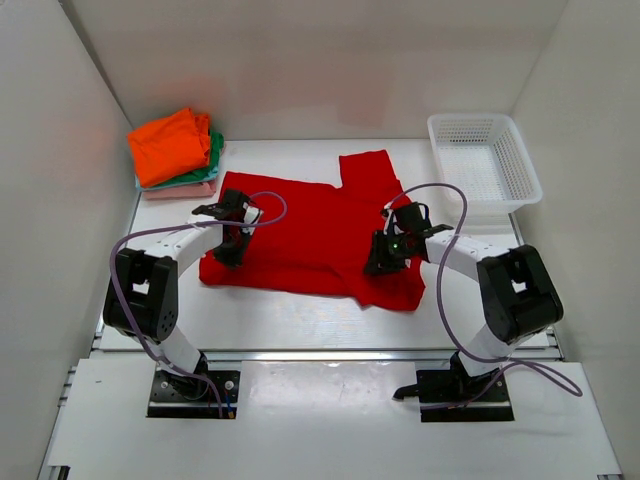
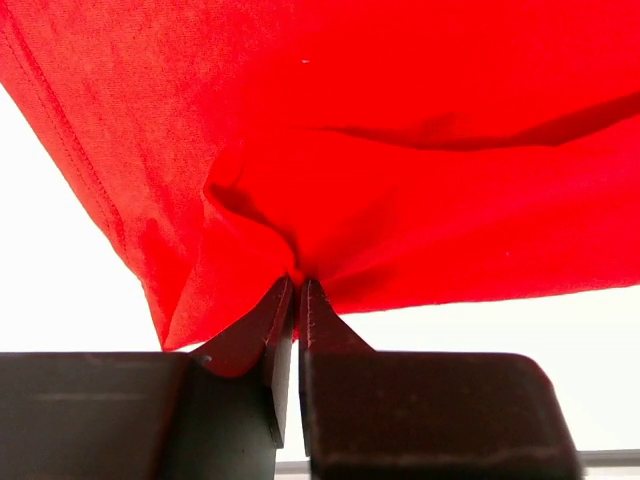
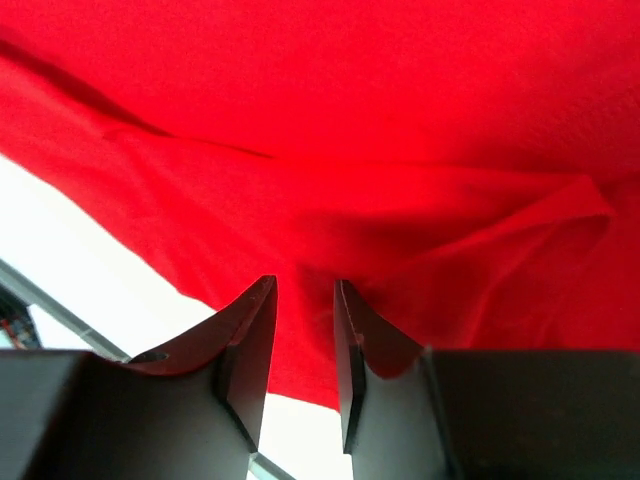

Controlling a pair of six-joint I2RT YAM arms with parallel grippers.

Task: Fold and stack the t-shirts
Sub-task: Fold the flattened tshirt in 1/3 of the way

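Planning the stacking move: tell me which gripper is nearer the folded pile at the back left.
Left. The left gripper pinches the left edge of the red t-shirt, just in front of the folded pile; the right gripper is at its right side, much farther off.

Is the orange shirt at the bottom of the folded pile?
No, the orange shirt lies on top, with the green shirt and pink shirt beneath it.

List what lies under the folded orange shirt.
A folded green shirt, then a pale pink one at the bottom. Only their edges show; the orange shirt covers the rest.
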